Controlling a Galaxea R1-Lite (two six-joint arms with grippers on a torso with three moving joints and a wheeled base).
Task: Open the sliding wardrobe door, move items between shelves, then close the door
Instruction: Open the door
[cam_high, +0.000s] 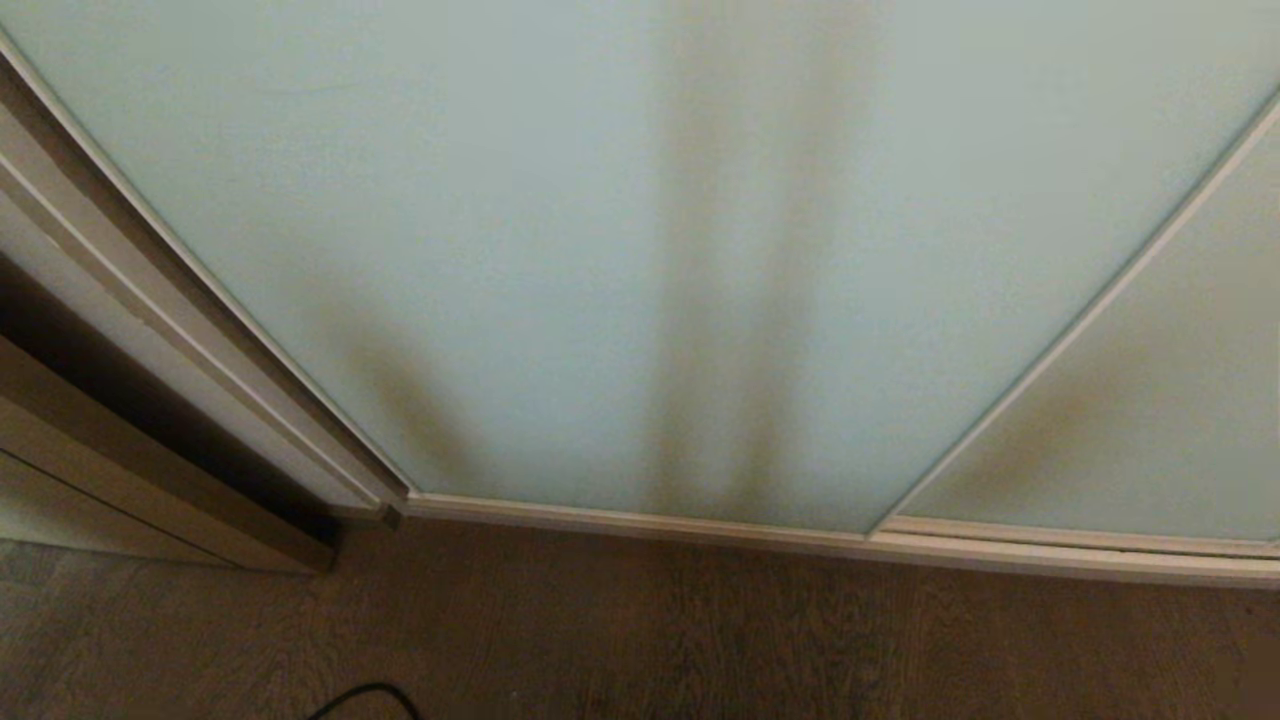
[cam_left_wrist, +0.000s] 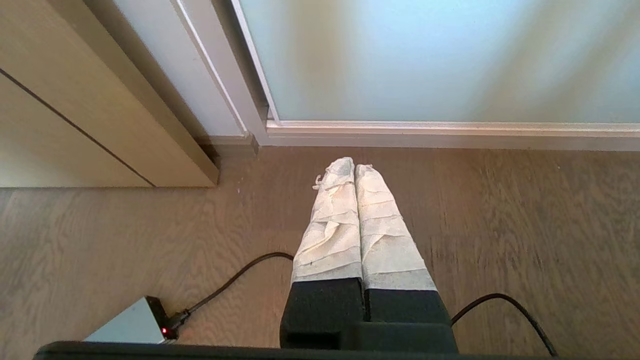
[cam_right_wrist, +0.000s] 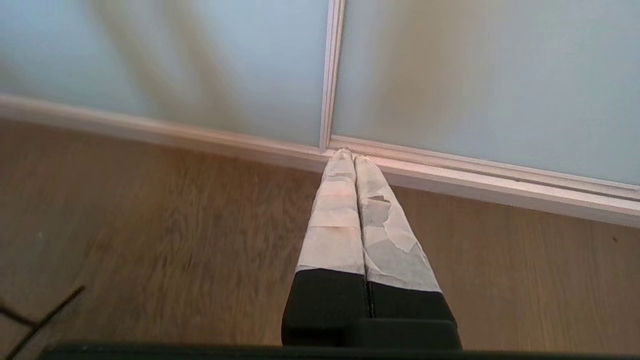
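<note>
1. Plainly, from the head view, the sliding wardrobe door (cam_high: 620, 250), a tall panel of pale mint-green frosted glass in a slim cream-white frame, stands fully across the opening and meets a second frosted glass panel (cam_high: 1150, 420) on the right. Neither arm shows here. Soft shadow bands fall down the glass. No black bag and no shelf is visible; I judge they sit behind the shut door.

2. Seen through the left wrist view, the left gripper (cam_left_wrist: 355, 167) hangs low over the brown wood-grain floor (cam_left_wrist: 525, 225), its white tape-wrapped fingers (cam_left_wrist: 332, 220) pressed together on nothing. It looks parked, well short of the door's bottom rail, pointing near the door's left edge where the frame meets a beige cabinet side (cam_left_wrist: 100, 100). A black cable (cam_left_wrist: 235, 277) runs to a small grey box (cam_left_wrist: 132, 322) on the floor.

3. Looking through the right wrist view, the right gripper (cam_right_wrist: 354, 156) also has its taped fingers (cam_right_wrist: 335, 215) closed together, empty, tips aimed at the seam where the two panels overlap. Both arms seem at rest, so either the opening has not begun or the closing is complete.
</note>
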